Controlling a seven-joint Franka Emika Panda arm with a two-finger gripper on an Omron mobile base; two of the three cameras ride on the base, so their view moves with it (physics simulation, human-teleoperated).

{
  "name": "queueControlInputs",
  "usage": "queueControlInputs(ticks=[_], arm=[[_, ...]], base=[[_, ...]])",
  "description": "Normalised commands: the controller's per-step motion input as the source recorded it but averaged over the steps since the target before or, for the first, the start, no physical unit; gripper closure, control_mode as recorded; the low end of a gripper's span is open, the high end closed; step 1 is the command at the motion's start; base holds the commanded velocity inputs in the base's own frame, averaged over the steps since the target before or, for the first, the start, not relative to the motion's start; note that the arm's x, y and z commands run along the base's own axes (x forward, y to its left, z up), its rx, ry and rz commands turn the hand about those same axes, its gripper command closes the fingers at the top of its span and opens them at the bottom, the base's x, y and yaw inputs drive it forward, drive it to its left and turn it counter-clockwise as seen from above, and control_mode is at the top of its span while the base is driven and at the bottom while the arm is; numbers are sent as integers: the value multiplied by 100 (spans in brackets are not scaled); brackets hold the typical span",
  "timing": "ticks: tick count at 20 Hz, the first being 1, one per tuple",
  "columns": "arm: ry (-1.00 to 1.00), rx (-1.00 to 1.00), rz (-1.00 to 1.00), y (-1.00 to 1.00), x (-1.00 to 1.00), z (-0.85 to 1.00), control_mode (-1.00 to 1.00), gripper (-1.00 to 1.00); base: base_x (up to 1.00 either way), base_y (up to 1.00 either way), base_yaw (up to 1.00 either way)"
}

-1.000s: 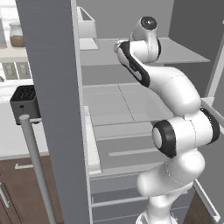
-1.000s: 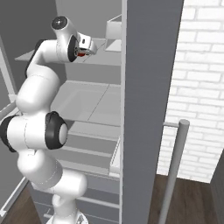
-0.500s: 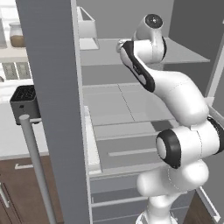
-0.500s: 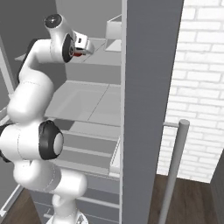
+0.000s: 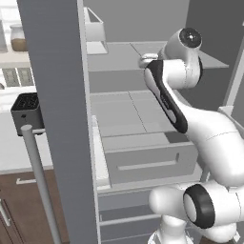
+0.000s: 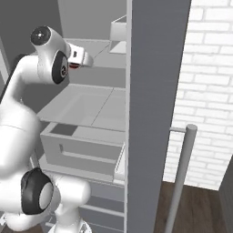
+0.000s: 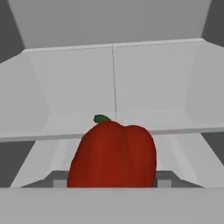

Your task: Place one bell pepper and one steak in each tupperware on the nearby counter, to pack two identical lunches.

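Looking along my gripper (image 7: 113, 186) in the hand view, I see the bell pepper (image 7: 113, 154) right between my fingers: a glossy red body with a small green stem on top, taking up the lower middle of the picture. A dark finger tip (image 7: 59, 179) sits at its left flank and another at its right, close in against its sides, so my jaws are narrowed around the pepper; I cannot tell whether they press on it. Behind it lies a pale grey refrigerator shelf (image 7: 113, 78), its front edge running as a light line across the picture behind the pepper.

In the left base view, a grey door edge (image 5: 62, 119) stands at the left with a dark toaster-like box (image 5: 26, 112) and a round grey handle bar (image 5: 40, 181) beside it. To the right of that come the open shelves and a grey drawer (image 5: 152, 162). My white arm rises from the lower right, with its wrist up at the top shelf.

In the right base view, my gripper (image 6: 78, 63) is at the upper left, a spot of red showing beneath the hand. Further right are a grey panel (image 6: 152, 113) and a white brick wall (image 6: 209, 91).
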Motion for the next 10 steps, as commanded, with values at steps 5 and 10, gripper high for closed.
queueControlInputs(ticks=[5, 10], arm=[[7, 0, 0, 0, -100, -28, -100, 100], [15, -1, 0, 0, -100, -90, -100, 100]], base=[[0, 0, 0], [0, 0, 0]])
